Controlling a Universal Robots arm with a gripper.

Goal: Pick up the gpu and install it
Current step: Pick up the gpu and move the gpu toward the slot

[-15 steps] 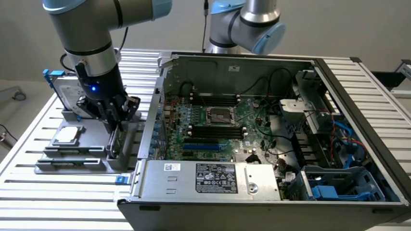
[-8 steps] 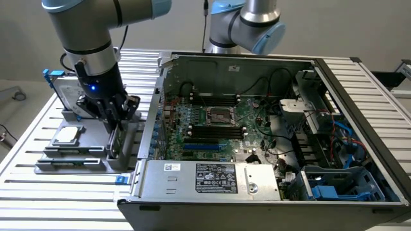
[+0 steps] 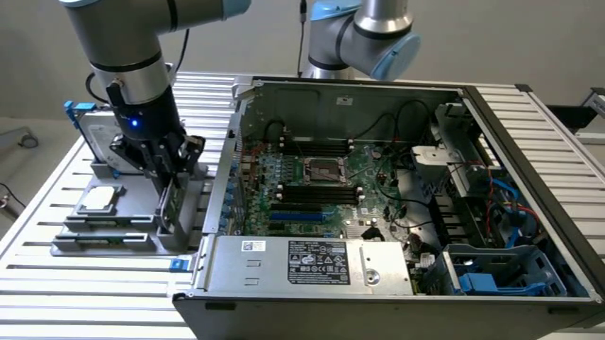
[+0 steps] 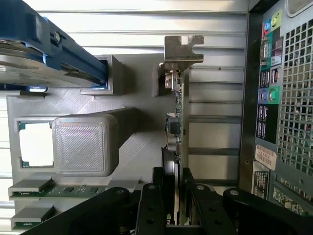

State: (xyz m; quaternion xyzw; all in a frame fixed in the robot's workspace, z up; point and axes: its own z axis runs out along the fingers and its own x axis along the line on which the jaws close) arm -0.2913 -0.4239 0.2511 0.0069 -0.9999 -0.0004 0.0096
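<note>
Gripper (image 4: 175, 182) sits closest in wrist view: jaws drawn in narrow on the gpu (image 4: 179, 117), one black finger (image 4: 163, 200) on each face of the card, no gap visible btwn finger and board. Card is seen edge-on, upright in its slot of the grey fixture (image 4: 142, 147), silver end bracket (image 4: 182, 49) at the end away from the fingers. In ext view, starting at the exterior view's left: hard drive (image 3: 92, 131) w/ blue frame stands on edge at the fixture's back; CPU (image 3: 101, 199) lies flat in its pocket; memory sticks (image 3: 102, 239) lie in the front slots; then the arm (image 3: 127, 64) hangs straight down, gripper on the gpu at the fixture's side nearest the PC case (image 3: 378, 92). Case lies open on the slatted table (image 3: 57, 283), just beside the fixture. Inside: motherboard (image 3: 317, 188) w/ CPU socket (image 3: 321, 170) approx mid, PSU (image 3: 312, 262) along the near wall, blue drive cage (image 3: 506, 273) at the exterior view's right. Behind the case, a second arm (image 3: 364, 32).
</note>
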